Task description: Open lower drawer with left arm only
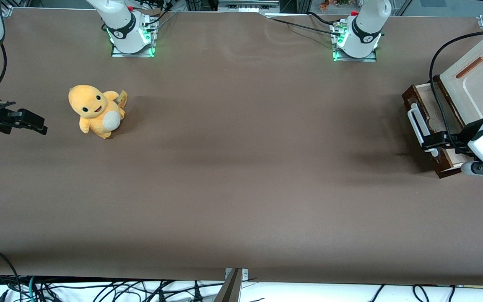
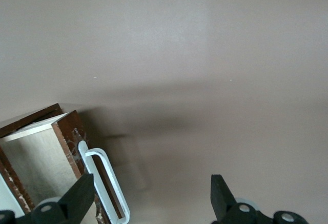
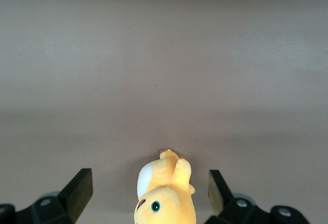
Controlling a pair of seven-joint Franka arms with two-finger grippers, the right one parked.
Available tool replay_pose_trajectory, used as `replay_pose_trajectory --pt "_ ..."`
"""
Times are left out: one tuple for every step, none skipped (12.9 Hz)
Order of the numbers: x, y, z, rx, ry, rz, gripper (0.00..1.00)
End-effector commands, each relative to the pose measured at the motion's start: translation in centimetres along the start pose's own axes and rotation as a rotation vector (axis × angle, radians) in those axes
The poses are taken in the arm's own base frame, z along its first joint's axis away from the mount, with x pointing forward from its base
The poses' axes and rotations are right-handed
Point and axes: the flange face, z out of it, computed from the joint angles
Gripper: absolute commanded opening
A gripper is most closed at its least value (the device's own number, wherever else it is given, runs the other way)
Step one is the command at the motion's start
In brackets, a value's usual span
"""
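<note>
one drawer, partly out: the lower drawer [image 1: 428,126] stood at the working arm's end of the table [image 1: 241,167], its pale inside showing under the cream cabinet [image 1: 476,79]. your gripper [image 2: 151,201] hung spread wide, gripping nothing, one finger [image 2: 77,196] just beside the white handle [image 2: 105,183]. risk: close off-centre and you could have missed the bar, or shoved the cabinet askew.

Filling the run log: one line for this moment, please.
lower drawer: partly open | gripper: open, at white handle, not gripping
</note>
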Motion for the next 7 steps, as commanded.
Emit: replay_pose_trajectory --pt "-0.50 -0.03 -0.97 0.031 0.005 0.028 1.00" --pt "-0.50 -0.02 -1.04 0.031 0.006 0.022 1.00" --pt "-0.52 -0.02 -1.03 0.031 0.005 0.019 1.00" --pt "-0.50 -0.02 -1.04 0.031 0.006 0.015 1.00" --pt "-0.52 -0.01 -0.96 0.029 0.003 0.015 1.00" --pt "-0.54 -0.19 -0.96 0.030 0.003 0.012 1.00" --pt "-0.54 -0.18 -0.96 0.030 0.003 0.012 1.00"
